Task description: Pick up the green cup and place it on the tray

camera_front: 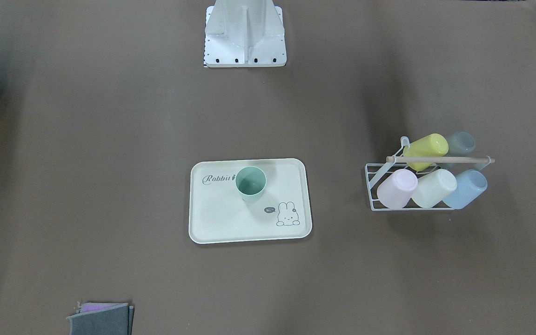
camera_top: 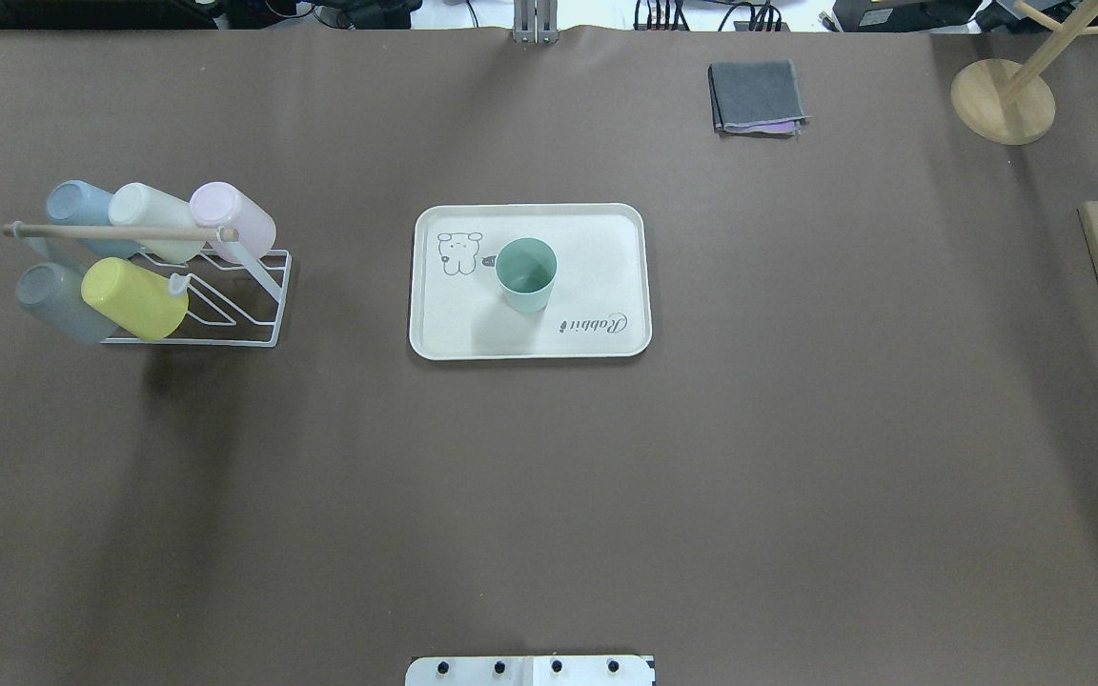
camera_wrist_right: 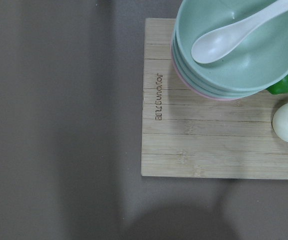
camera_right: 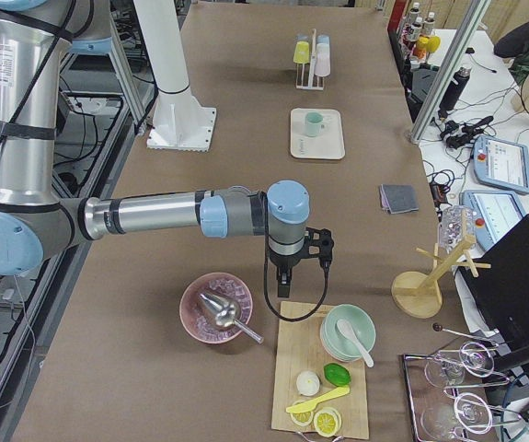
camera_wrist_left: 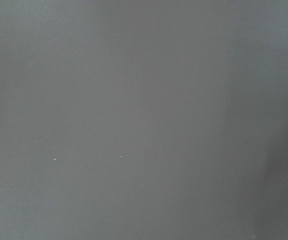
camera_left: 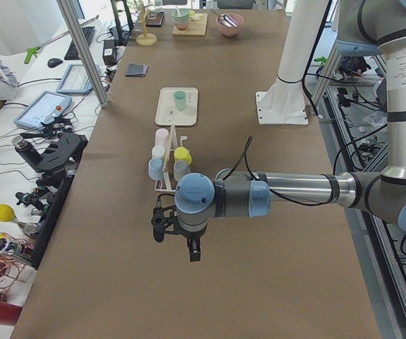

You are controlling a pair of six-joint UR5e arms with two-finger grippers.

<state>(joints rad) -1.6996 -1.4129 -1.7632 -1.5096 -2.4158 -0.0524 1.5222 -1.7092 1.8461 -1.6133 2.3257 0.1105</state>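
The green cup stands upright and open side up on the cream tray, near its "Rabbit" script. Both also show in the overhead view: the cup and the tray. No gripper touches them. My left gripper shows only in the exterior left view, far from the tray, past the cup rack, over bare table. My right gripper shows only in the exterior right view, by the wooden board's far edge. I cannot tell whether either is open or shut. Neither wrist view shows fingers.
A white wire rack left of the tray holds several pastel cups on their sides. A folded grey cloth and a wooden stand sit at the far right. A wooden board carries stacked bowls with a spoon.
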